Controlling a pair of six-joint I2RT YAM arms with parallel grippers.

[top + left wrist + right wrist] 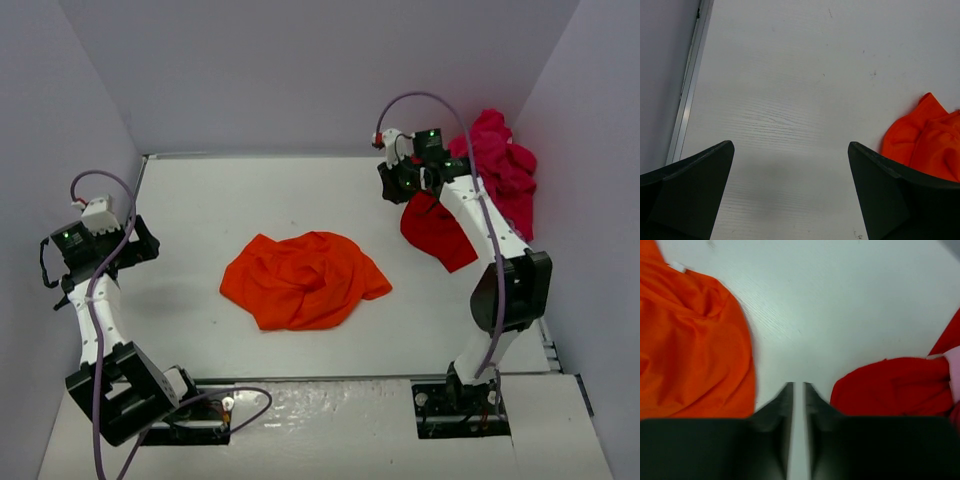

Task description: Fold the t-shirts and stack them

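Orange-red tee crumpled on counter, left of R hand, right of L hand. Red tee just right of R hand, magenta pile beyond. R hand nearly clenched, empty, prob mid-regrasp. L hand released wide, idle.

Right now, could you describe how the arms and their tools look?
The left arm and right arm have white links and black joint housings; a lilac cable loops along each. Green lights glow near the wrists. The left tool and right tool each have two black, wedge-shaped fingers.
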